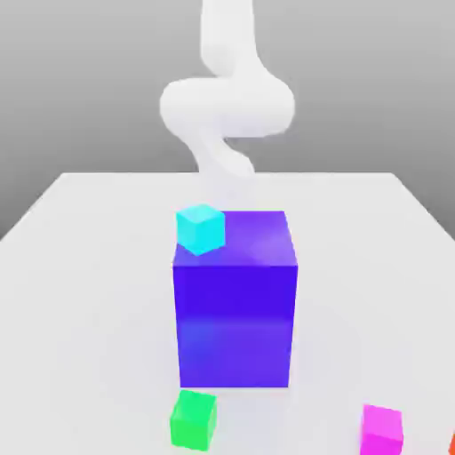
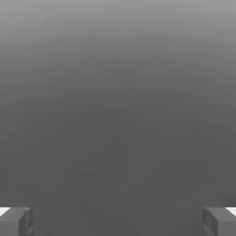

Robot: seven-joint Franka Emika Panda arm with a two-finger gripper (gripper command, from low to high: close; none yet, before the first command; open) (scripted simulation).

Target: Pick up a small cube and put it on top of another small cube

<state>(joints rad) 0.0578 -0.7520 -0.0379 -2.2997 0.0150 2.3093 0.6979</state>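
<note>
Orange-red thing & magenta cube lay past the blue block from the gripper — jaws open, empty. Pre-grasp step, prob.; next move needed clearance over block — then descent, approx. centred on magenta.

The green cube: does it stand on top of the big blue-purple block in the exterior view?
No, the green cube is on the table, in front of the big blue-purple block.

Large blue-purple block stands upright on white table; cyan cube on top; green cube near its base.
</note>
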